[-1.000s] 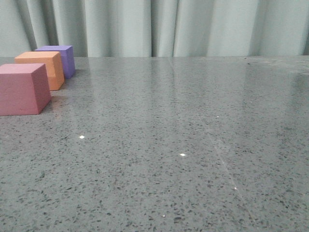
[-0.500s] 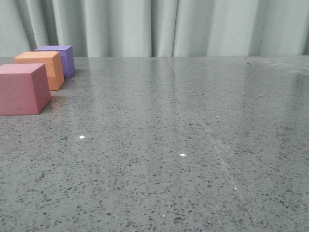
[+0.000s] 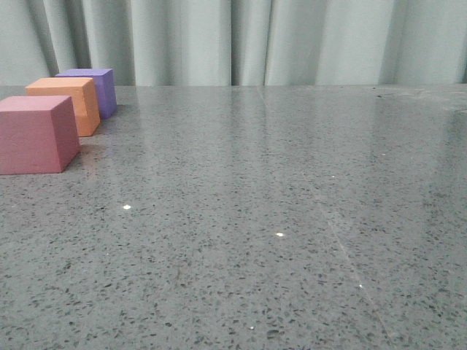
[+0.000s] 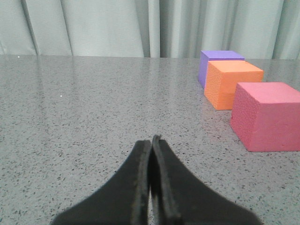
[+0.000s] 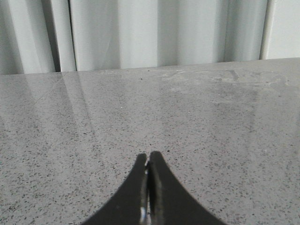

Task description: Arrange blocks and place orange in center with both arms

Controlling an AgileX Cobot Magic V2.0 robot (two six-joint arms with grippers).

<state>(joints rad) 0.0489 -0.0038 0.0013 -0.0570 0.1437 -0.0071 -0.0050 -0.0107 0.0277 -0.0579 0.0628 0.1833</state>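
Three foam cubes stand in a row at the table's far left in the front view: the pink cube [image 3: 36, 133] nearest, the orange cube [image 3: 67, 103] in the middle, the purple cube [image 3: 93, 88] farthest. They also show in the left wrist view: pink [image 4: 267, 115], orange [image 4: 231, 83], purple [image 4: 216, 64]. My left gripper [image 4: 151, 140] is shut and empty, low over the table, apart from the cubes. My right gripper [image 5: 148, 157] is shut and empty over bare table. Neither arm shows in the front view.
A grey speckled stone table [image 3: 277, 204] fills the view. A pale grey-green curtain [image 3: 241, 40] hangs along its far edge.
The front view has shifted very slightly, so the cubes sit a few pixels to the right. My right gripper has moved lower and to another spot; nothing else has moved.
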